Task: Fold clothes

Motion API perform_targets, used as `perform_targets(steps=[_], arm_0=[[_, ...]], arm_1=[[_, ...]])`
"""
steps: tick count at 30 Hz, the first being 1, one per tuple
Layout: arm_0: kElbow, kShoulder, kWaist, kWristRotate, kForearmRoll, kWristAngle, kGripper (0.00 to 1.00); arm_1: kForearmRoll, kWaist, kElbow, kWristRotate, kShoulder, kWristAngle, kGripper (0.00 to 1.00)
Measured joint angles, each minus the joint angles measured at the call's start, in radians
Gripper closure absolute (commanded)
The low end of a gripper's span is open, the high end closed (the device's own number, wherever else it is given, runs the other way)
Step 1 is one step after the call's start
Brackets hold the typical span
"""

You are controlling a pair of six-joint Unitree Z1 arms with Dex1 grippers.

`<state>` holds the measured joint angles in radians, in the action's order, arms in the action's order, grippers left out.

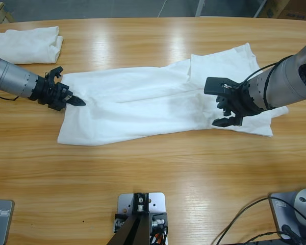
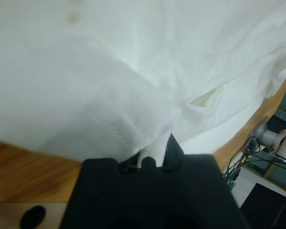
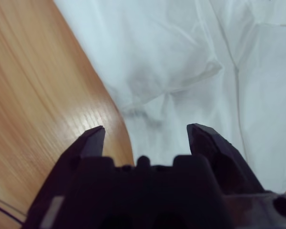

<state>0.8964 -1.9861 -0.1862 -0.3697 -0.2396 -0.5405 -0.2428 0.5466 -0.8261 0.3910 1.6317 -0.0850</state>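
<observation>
- Left gripper (image 1: 76, 101) first: jaws pressed together on a pinch of white cloth, right at the near edge of the T-shirt (image 1: 158, 102) — the wrist view shows fabric bunched between the black tips.
- Ahead of that gripper the shirt runs long across the table (image 1: 158, 173), its long axis pointing away towards the other arm.
- Right gripper (image 1: 225, 113) now: jaws spread wide, nothing between them, hovering over the shirt's far end by a crumpled hem, bare wood just to one side.
- Judgement: the right gripper is nearer the loose end, so that grab looks due.
- Behind the left arm, well apart, sits a folded white garment (image 1: 26, 45).
</observation>
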Motion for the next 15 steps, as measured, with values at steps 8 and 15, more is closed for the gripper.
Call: perform_targets(steps=[8,15], arm_0=[[0.114,0.016,-0.036,0.046,-0.227,0.153,1.000],[0.128,0.040,0.065,0.158,-0.387,0.244,1.000]], arm_1=[[0.000,0.000,0.000,-0.001,0.000,0.000,0.299],[0.004,0.000,0.001,-0.003,0.000,0.000,0.299]])
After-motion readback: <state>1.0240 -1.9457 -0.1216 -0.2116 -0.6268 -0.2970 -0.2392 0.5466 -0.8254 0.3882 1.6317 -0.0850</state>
